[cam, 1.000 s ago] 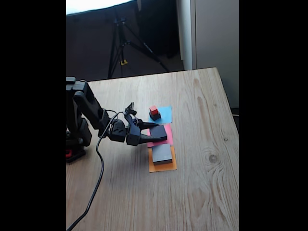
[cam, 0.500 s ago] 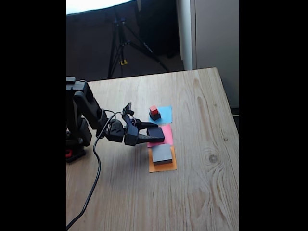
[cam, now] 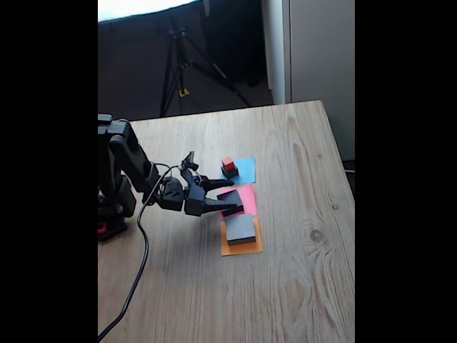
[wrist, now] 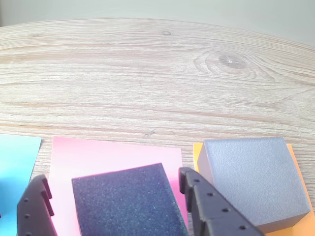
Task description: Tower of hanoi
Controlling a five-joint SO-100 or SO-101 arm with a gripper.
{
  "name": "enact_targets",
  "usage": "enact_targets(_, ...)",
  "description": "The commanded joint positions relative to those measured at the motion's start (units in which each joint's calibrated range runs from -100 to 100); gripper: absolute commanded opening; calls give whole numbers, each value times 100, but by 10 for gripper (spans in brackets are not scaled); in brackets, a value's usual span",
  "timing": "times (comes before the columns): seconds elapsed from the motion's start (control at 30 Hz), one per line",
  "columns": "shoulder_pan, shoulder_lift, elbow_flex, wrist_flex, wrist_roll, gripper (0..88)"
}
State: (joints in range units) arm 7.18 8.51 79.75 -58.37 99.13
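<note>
Arm: the black arm [cam: 125, 168] is standing at the left edge of the wooden table [cam: 285, 286] in the fixed view and is reaching right toward a row of 3 paper squares.
Gripper: the gripper [cam: 227, 196] is sitting low over the pink paper [cam: 248, 196], its 2 fingers spread to either side of the middle black block [cam: 232, 202]; in the wrist view the fingers [wrist: 206, 206] are flanking that block [wrist: 125, 201], and whether they are touching its sides cannot be told.
Middle black block: it is resting on the pink paper [wrist: 113, 155], between the blue and orange sheets.
Largest block: the grey block [cam: 240, 228] is lying on the orange paper [cam: 240, 246], nearest the camera in the fixed view; in the wrist view it [wrist: 256, 182] is sitting just right of the gripper's right-hand finger.
Smallest pieces: the red cube [cam: 228, 163] is sitting on top of a small dark block [cam: 230, 172] on the blue paper [cam: 246, 170], at the far end of the row.
Cable: a black cable [cam: 139, 264] is trailing from the arm across the table toward the near edge.
Background: a tripod [cam: 178, 64] is standing on the dark floor beyond the table.
</note>
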Motion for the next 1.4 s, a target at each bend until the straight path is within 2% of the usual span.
enact_targets(0.0, -87, -472, -102, 37, 87, 316)
enact_targets(0.1, -137, -1191, -57, 742, 87, 286)
enact_targets(0.2, -153, -2032, -57, 1745, 87, 175)
enact_targets(0.33, -212, -3129, -57, 3178, 87, 104)
enact_targets(0.53, -371, -4416, -593, 5784, 87, 12)
enact_targets(0.77, -596, -5476, -2202, 9515, 87, 10)
enact_targets(1.0, -1039, -5771, -4811, 12947, 87, 10)
enact_targets(1.23, -1374, -6044, -6448, 14841, 70, 10)
enact_targets(1.37, -1466, -6248, -6620, 15254, 87, 10)
